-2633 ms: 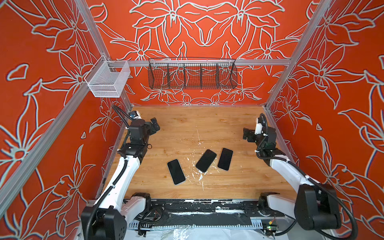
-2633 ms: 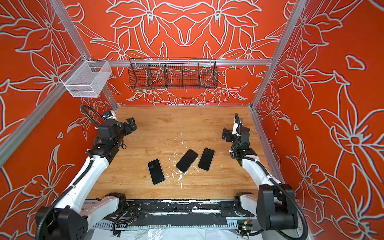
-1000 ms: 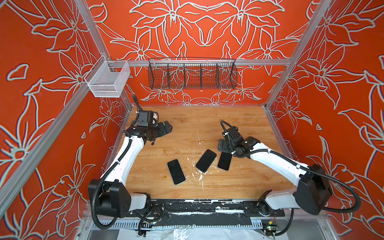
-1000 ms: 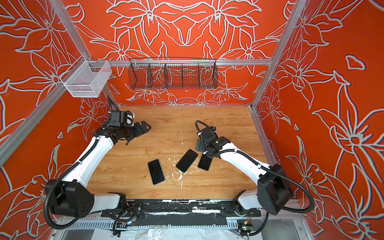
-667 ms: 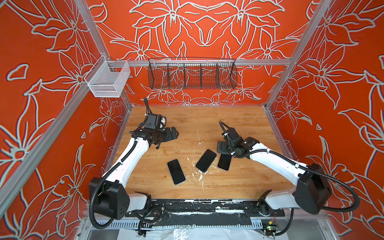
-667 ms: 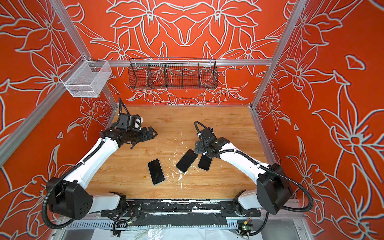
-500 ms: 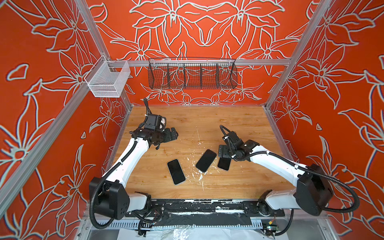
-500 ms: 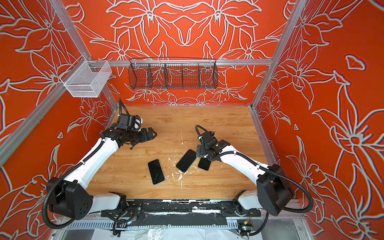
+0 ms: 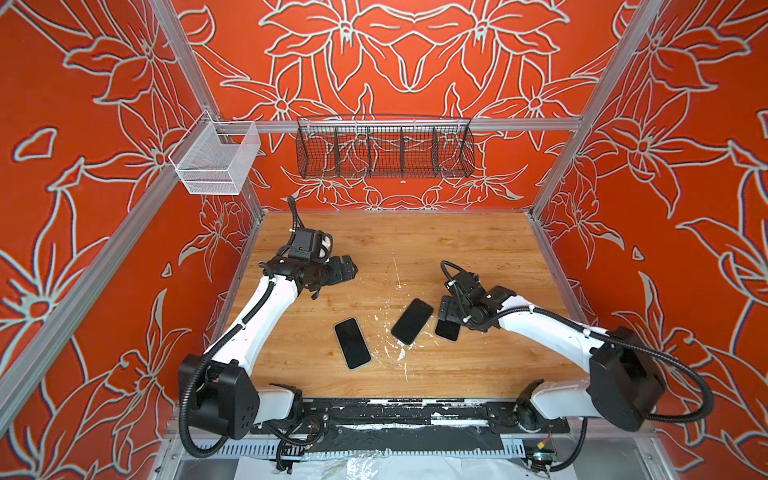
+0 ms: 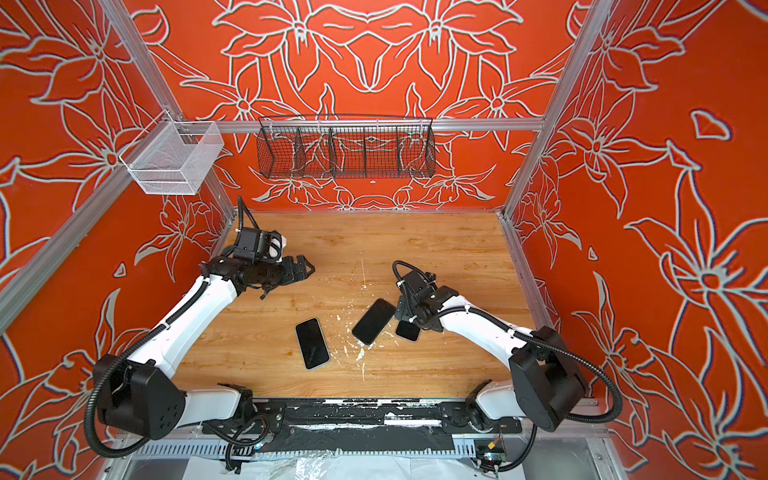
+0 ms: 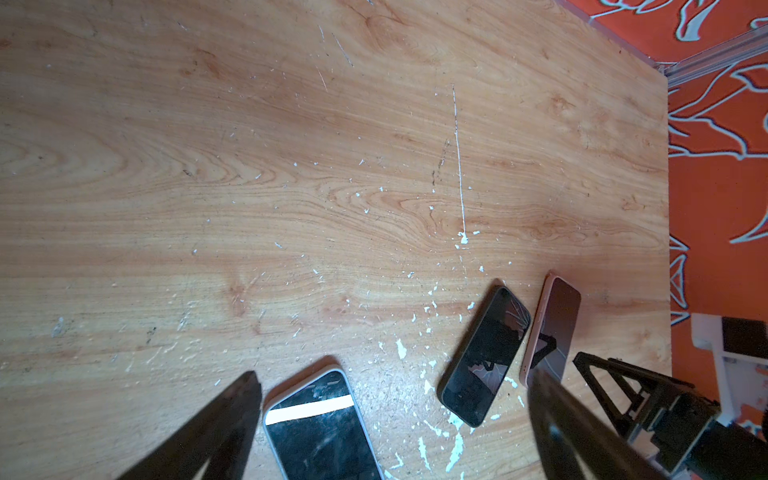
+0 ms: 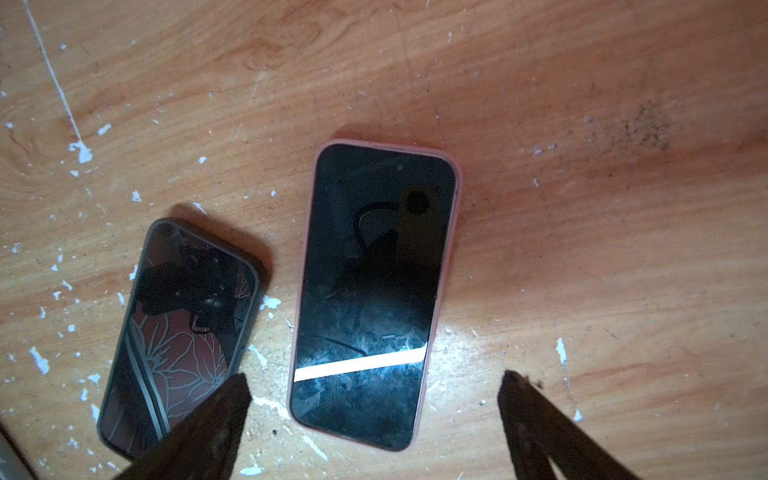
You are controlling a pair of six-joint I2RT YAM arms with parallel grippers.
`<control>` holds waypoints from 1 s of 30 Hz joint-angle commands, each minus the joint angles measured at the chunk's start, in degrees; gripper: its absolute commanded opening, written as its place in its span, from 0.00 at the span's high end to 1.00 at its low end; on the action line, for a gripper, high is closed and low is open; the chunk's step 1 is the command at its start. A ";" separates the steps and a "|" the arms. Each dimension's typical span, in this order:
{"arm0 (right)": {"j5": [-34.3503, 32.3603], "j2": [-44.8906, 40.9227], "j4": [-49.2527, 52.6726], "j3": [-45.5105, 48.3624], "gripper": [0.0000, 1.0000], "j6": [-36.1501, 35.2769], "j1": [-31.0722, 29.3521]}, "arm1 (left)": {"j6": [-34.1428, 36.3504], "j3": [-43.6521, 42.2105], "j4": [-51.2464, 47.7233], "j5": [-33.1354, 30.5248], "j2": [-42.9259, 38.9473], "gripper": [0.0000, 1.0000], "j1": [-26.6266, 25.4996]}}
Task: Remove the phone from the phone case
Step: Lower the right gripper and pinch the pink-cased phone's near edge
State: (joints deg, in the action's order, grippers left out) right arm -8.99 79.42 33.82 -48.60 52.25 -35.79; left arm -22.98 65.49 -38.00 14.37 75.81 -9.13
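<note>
Wooden table (image 9: 457, 249) holds 3 phones (image 9: 412, 321) in cases; right tool (image 12: 374, 380) gapes empty above the pink case (image 12: 305, 257), left tool (image 11: 395, 376) likewise over bare table.

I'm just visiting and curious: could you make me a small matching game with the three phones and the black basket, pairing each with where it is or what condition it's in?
Things:
1. phone in the pink case
2. phone in the dark grey case
3. phone in the white case
4. black wire basket

Descriptions:
A. hangs up at the back
B. screen reflecting the flowered wall, middle of the three
C. leftmost of the three in both top views
D. lies under the open right end effector

Pairs: 1-D, 2-B, 3-C, 4-A
</note>
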 commanded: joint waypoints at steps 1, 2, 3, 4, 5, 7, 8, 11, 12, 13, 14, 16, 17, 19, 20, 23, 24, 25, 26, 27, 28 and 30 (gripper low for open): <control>-3.08 2.08 2.07 -1.46 0.05 5.97 -0.60 | -0.03 -0.19 -0.41 1.05 -0.68 0.03 -0.15; -3.22 3.04 3.03 -2.08 0.05 6.26 -0.60 | -0.10 -0.21 -0.37 1.11 -0.74 0.03 -0.11; -3.30 3.77 3.82 -2.73 0.05 6.51 -0.60 | -0.17 -0.27 -0.32 1.27 -0.73 0.03 -0.13; -3.29 4.87 4.98 -3.58 0.05 6.96 -0.60 | -0.25 -0.28 -0.32 1.42 -0.63 0.03 -0.10; -3.30 5.95 5.96 -4.39 0.05 7.31 -0.60 | -0.25 -0.28 -0.32 1.57 -0.57 0.03 -0.08; -2.90 8.00 7.82 -6.13 0.05 7.57 -0.60 | -0.36 -0.32 -0.32 1.83 -0.36 0.03 -0.10; -2.68 9.08 8.33 -6.77 0.05 7.73 -0.68 | -0.34 -0.29 -0.32 1.89 -0.26 0.03 -0.15; -1.76 10.48 8.17 -7.41 0.05 8.04 -0.86 | -0.39 -0.28 -0.32 2.08 -0.37 0.03 -0.11; -1.64 10.59 7.74 -7.39 0.05 8.11 -0.94 | -0.44 -0.28 -0.32 1.91 -0.43 0.03 -0.10; -1.68 10.68 7.51 -7.35 0.05 8.21 -1.03 | -0.37 -0.35 -0.32 1.86 -0.56 0.03 -0.10; -1.73 10.87 7.40 -7.30 0.06 8.22 -1.04 | -0.39 -0.43 -0.32 1.67 -0.66 0.03 -0.10; -1.73 11.38 7.40 -7.54 0.06 8.13 -1.04 | -0.40 -0.63 -0.17 1.37 -0.80 0.03 -0.09; -1.65 11.69 7.48 -7.64 0.06 8.13 -1.04 | -0.43 -0.63 -0.21 1.46 -0.77 0.03 -0.15; -1.42 12.14 7.18 -7.80 0.06 7.96 -1.12 | -0.49 -0.55 -0.22 1.49 -0.68 0.03 -0.08; -1.29 12.47 6.93 -7.83 0.06 7.87 -1.17 | -0.49 -0.54 -0.32 1.54 -0.60 0.03 -0.10; -0.94 13.01 6.39 -8.18 0.06 7.57 -1.36 | -0.72 -0.54 -0.23 1.66 -0.66 0.03 -0.11; -0.79 13.21 6.22 -8.31 0.06 7.45 -1.34 | -0.69 -0.61 -0.23 1.69 -0.59 0.03 -0.10; -0.51 13.39 5.96 -8.46 0.06 7.26 -1.47 | -0.72 -0.60 -0.23 1.63 -0.58 0.03 -0.06; -0.28 13.72 5.72 -8.60 0.06 7.19 -1.55 | -0.73 -0.59 -0.23 1.63 -0.55 0.03 -0.10; -0.19 13.90 5.53 -8.71 0.06 7.18 -1.56 | -0.75 -0.56 -0.23 1.66 -0.49 0.03 -0.10; 0.01 14.19 5.26 -8.75 0.06 7.08 -1.64 | -0.78 -0.55 -0.23 1.74 -0.48 0.03 -0.10; 0.59 14.58 4.57 -8.89 0.06 6.86 -1.73 | -0.82 -0.63 -0.19 1.63 -0.40 0.03 -0.10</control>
State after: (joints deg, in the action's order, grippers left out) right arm -8.91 92.97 38.54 -56.21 58.57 -36.99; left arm -23.44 65.49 -37.98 15.70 75.81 -9.13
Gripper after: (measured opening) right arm 0.939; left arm 0.971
